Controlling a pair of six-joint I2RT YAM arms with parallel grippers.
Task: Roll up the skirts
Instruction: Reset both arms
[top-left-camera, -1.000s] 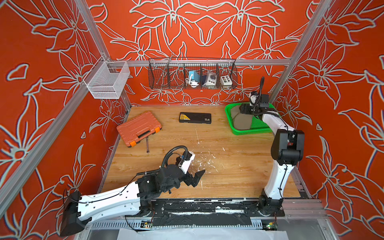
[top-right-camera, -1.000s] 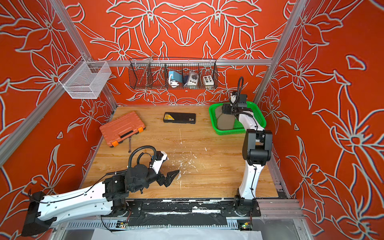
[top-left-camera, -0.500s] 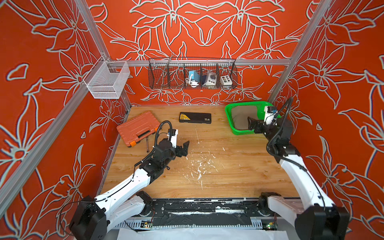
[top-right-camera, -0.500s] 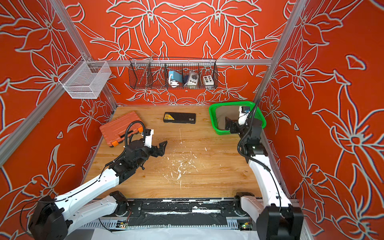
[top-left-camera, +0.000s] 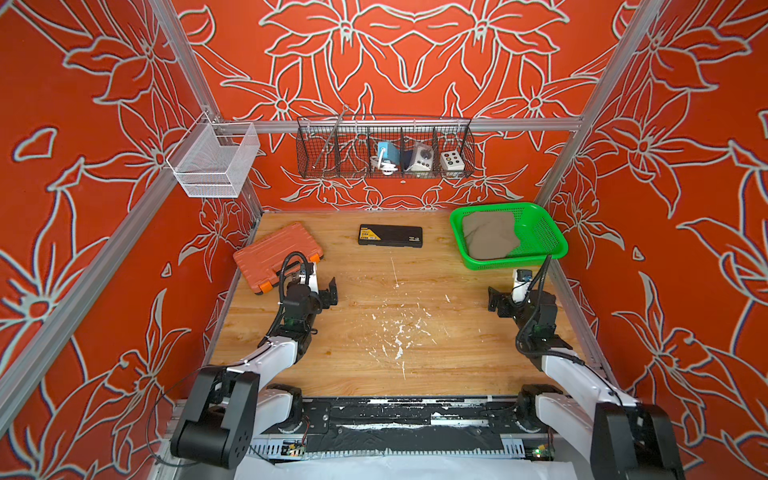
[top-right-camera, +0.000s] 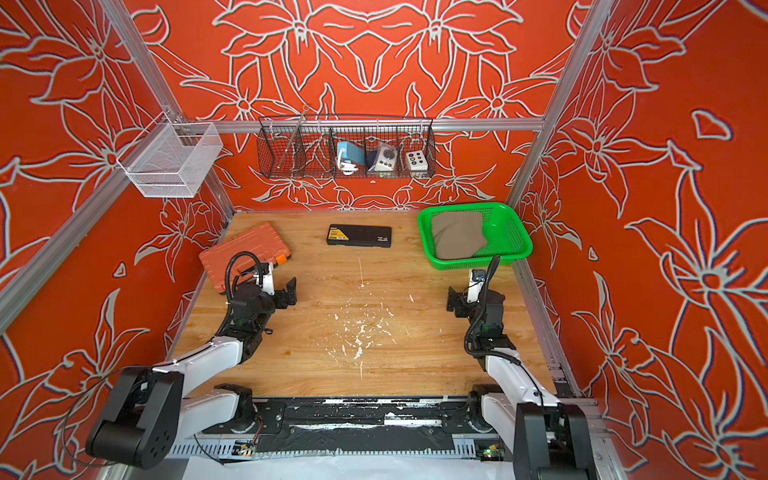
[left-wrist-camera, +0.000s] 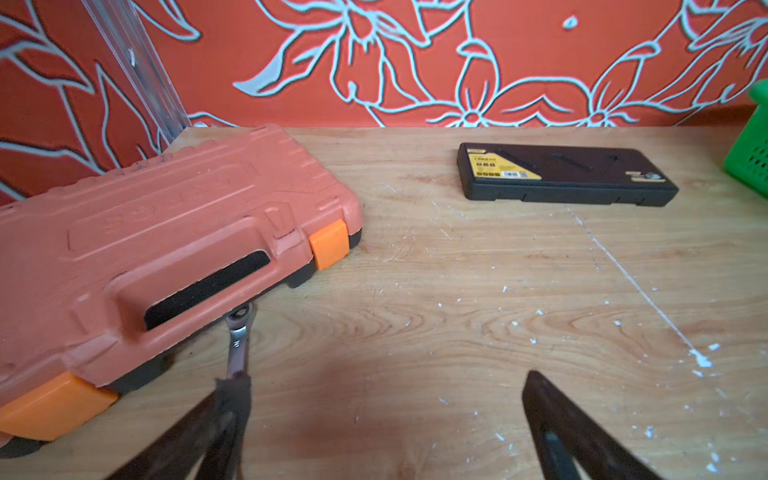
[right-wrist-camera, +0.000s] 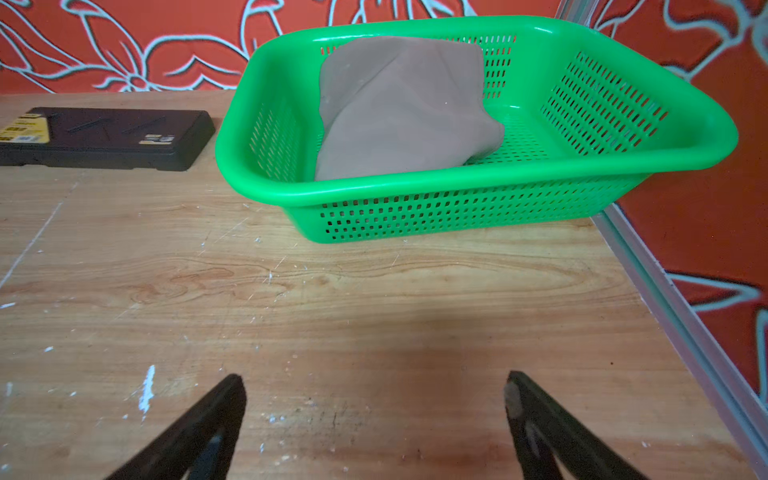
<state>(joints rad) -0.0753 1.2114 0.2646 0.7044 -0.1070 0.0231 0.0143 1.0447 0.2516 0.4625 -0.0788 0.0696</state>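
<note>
Right wrist view, Sam: skirt (right-wrist-camera: 399, 108) bunched in basket (right-wrist-camera: 457, 183), 2 o'clock on table (right-wrist-camera: 374, 291). Jaws?

Lee: left gripper (left-wrist-camera: 386, 399), right gripper (right-wrist-camera: 374, 399) both wide apart, empty. Cloth looks soft, light, floppy; pinch a raised fold.

The left arm (top-left-camera: 274, 353) and right arm (top-left-camera: 573, 370) sit low and mirrored, elbows bent, wrists reaching forward. The left gripper (left-wrist-camera: 384, 380) and right gripper (right-wrist-camera: 374, 382) have jaws spread wide, gripping nothing.
</note>
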